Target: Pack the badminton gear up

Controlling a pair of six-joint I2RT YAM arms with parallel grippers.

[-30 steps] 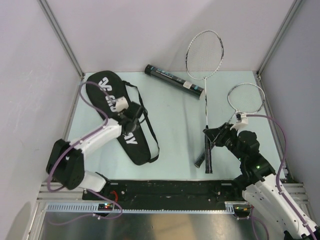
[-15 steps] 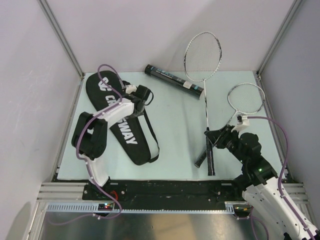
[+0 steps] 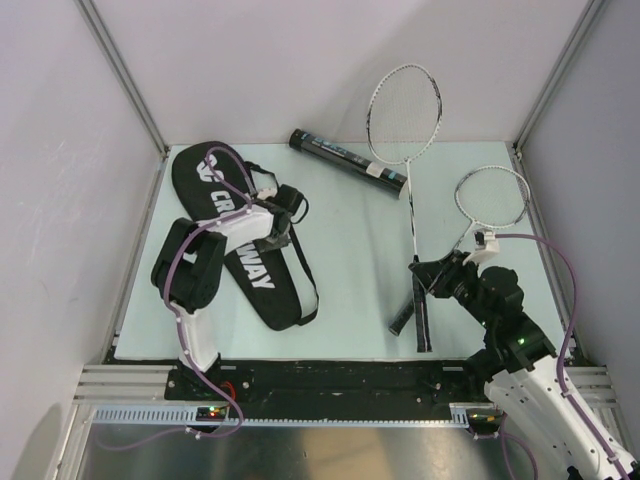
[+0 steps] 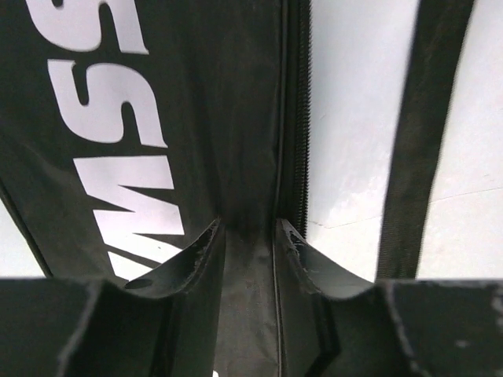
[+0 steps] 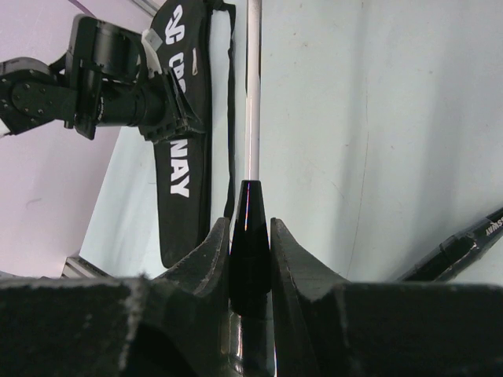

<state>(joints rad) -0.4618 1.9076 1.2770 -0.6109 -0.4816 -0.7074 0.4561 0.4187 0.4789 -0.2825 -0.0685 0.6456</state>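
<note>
The long black CROSSWAY bag [image 3: 232,262] lies flat at the left of the table. My left gripper [image 3: 283,228] is at its right edge, jaws closing on the bag fabric [image 4: 250,157] beside the zipper [image 4: 297,118]. One racket [image 3: 404,100] has its head raised at the back wall. My right gripper [image 3: 427,272] is shut on that racket's black handle cone [image 5: 250,206], with the shaft [image 5: 253,94] running straight ahead. A second racket [image 3: 492,195] lies at the right, its handle [image 3: 402,318] crossing under the first. The dark printed tube [image 3: 348,160] lies at the back middle.
The bag's shoulder strap [image 3: 303,268] loops on the mat beside the bag and shows as a black band [image 4: 424,133] in the left wrist view. Grey walls and metal posts [image 3: 122,75] enclose the table. A black rail [image 3: 330,378] runs along the near edge.
My left arm has come down onto the right edge of the bag, and its jaws have narrowed onto the fabric. The racket in my right gripper has hardly moved.
</note>
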